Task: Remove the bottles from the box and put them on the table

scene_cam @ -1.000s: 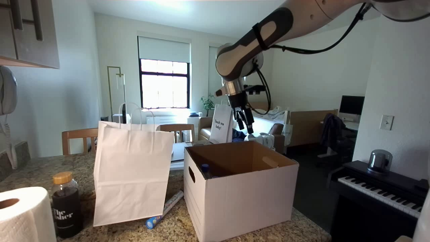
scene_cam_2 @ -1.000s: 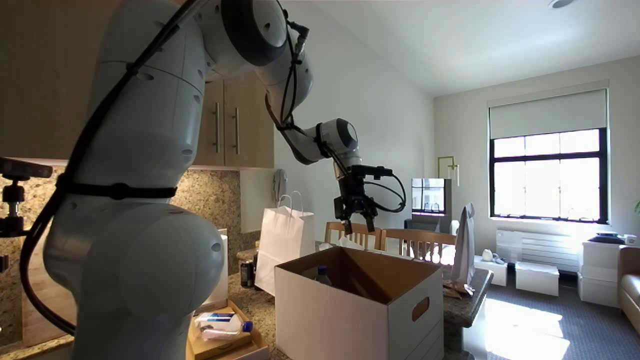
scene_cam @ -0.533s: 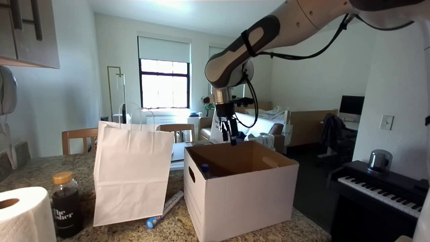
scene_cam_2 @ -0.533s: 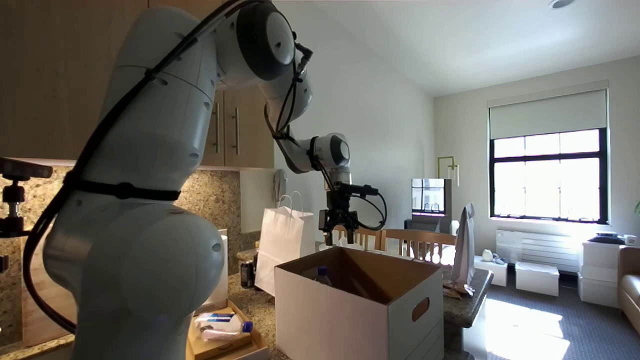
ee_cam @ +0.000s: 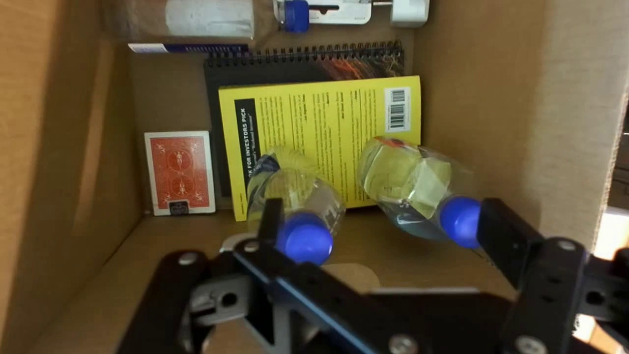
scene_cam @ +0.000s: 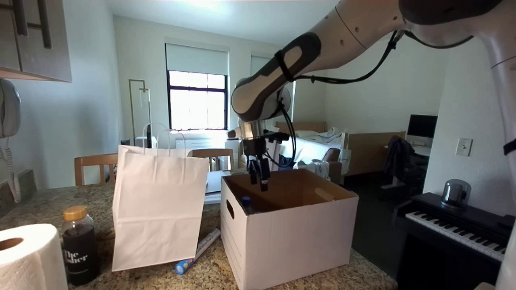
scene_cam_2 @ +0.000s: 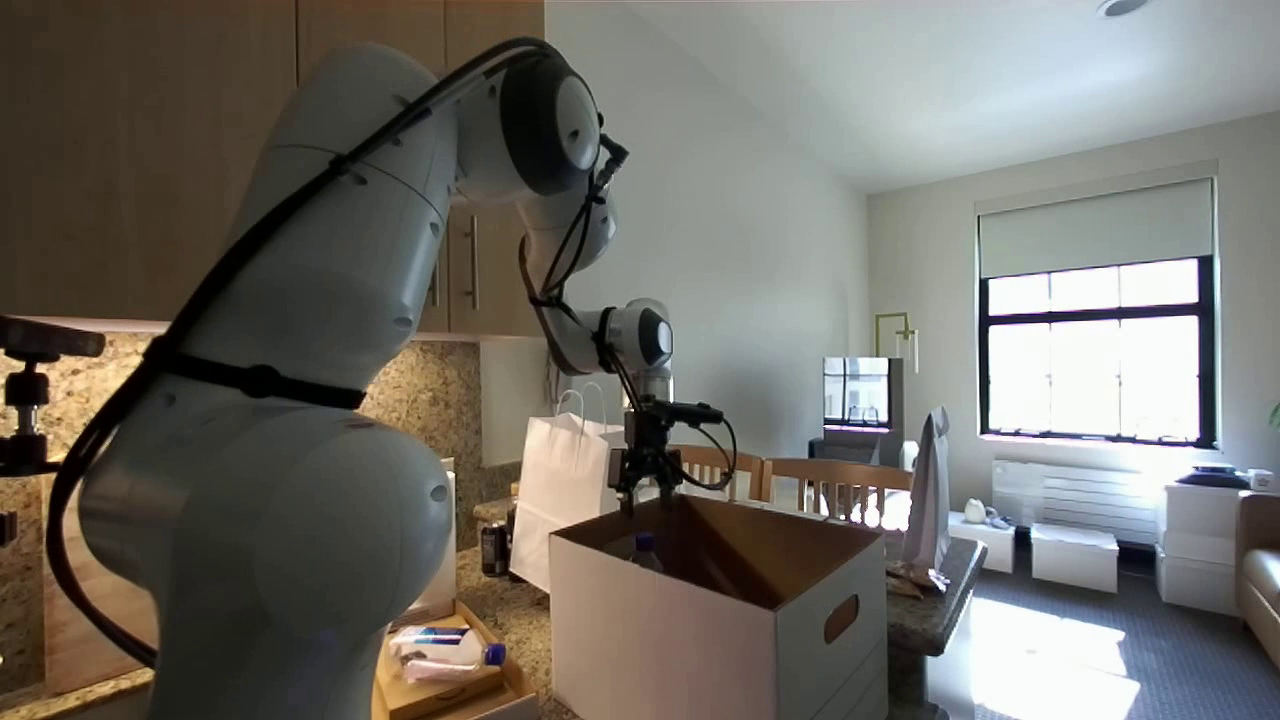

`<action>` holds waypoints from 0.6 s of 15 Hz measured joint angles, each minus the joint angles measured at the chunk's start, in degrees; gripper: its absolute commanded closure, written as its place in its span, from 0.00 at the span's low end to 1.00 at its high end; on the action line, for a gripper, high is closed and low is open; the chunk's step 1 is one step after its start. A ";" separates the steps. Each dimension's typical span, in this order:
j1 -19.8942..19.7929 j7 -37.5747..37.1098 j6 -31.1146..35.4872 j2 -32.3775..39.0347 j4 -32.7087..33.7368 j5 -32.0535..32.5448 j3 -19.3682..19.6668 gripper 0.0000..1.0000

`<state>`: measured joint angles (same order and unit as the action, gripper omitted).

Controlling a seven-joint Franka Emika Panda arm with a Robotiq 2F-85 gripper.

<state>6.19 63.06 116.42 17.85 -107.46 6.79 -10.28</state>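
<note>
2 bottles (ee_cam: 405,189) below the gripper (scene_cam_2: 647,500)

Gripper (scene_cam_2: 648,498) pointing down, jaws apart, above white box (scene_cam_2: 660,630). Blue-capped bottle (scene_cam_2: 646,553) inside, neck up. Another bottle (scene_cam_2: 455,652) on its side on brown cardboard (scene_cam_2: 440,691), near arm (scene_cam_2: 330,230).

Kitchen cabinets (scene_cam_2: 200,160), a bed (scene_cam: 328,135), a sofa (scene_cam: 333,157) and a piano keyboard (scene_cam: 453,231) mark this as a home.

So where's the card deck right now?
In the wrist view, the card deck lies inside the box, toward the left of the picture, between the left-hand wall and the yellow book.
</note>
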 measured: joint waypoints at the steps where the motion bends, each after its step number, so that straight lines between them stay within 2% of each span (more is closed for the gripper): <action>1: 0.31 0.00 1.24 0.85 -0.03 0.09 -0.25 0.00; 6: 1.13 0.00 7.35 3.76 0.06 0.50 -0.68 0.01; 9: 1.12 -0.05 7.66 4.98 0.43 1.14 -0.41 0.12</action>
<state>7.32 63.01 124.08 22.82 -107.03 7.93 -10.69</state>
